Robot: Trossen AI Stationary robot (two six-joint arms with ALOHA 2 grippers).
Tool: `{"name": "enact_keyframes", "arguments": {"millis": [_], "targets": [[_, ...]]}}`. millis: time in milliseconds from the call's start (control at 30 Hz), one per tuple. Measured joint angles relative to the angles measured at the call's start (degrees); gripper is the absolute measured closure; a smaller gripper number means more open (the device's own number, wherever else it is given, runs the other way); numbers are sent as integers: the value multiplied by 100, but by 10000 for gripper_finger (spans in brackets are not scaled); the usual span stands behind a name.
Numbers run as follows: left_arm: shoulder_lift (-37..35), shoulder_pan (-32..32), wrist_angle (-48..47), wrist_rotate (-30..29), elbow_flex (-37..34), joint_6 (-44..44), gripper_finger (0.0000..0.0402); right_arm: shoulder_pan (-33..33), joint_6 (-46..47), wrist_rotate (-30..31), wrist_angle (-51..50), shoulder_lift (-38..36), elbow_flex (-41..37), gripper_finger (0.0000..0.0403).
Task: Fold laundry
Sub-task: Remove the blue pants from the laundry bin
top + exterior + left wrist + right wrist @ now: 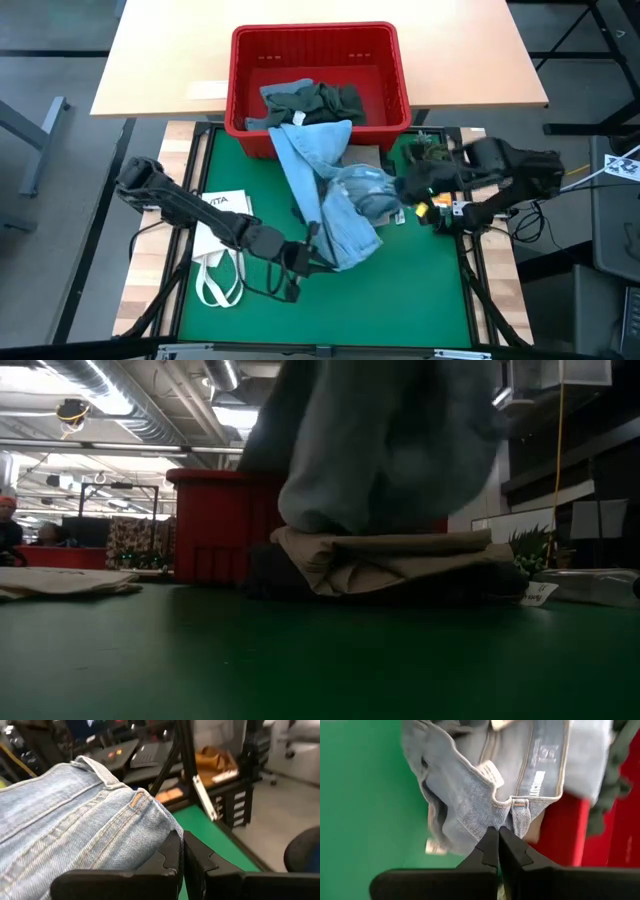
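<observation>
we hold the light blue denim jeans in both shut jaws, lifting them from the red plastic basket; next we spread them flat on the green table.

Ceiling ducts and strip lights overhead, possibly a workshop.

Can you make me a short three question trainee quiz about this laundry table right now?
1. True or false: the light blue denim jeans lie entirely inside the red plastic basket.
2. Which tool grips the jeans' waistband? A left only, B right only, C both.
3. Fill in: the white tote bag lies on the ___ mat.

Key:
1. False; they trail from the basket onto the green mat.
2. C; the left tool and right tool are each shut on denim.
3. Green.
</observation>
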Motion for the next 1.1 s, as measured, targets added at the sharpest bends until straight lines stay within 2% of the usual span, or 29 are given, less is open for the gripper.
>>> {"name": "enact_keyframes", "arguments": {"millis": [167, 400, 600, 800, 1100], "targets": [[748, 84, 1217, 530, 0, 0, 401, 503, 1505, 266, 0, -1014, -1642, 402], [1681, 80, 2319, 648, 0, 1, 399, 1472, 3342, -653, 17, -1920, -3133, 402], [2063, 71, 2340, 517, 0, -93, 376, 2214, 4280, -1575, 19, -2039, -3615, 402], [2171, 65, 2174, 554, 0, -795, 362, 2735, 5029, -2748, 14, -1986, -3866, 402], [2167, 76, 2161, 521, 0, -955, 330, 2894, 5615, -2860, 13, -1988, -4015, 400]]}}
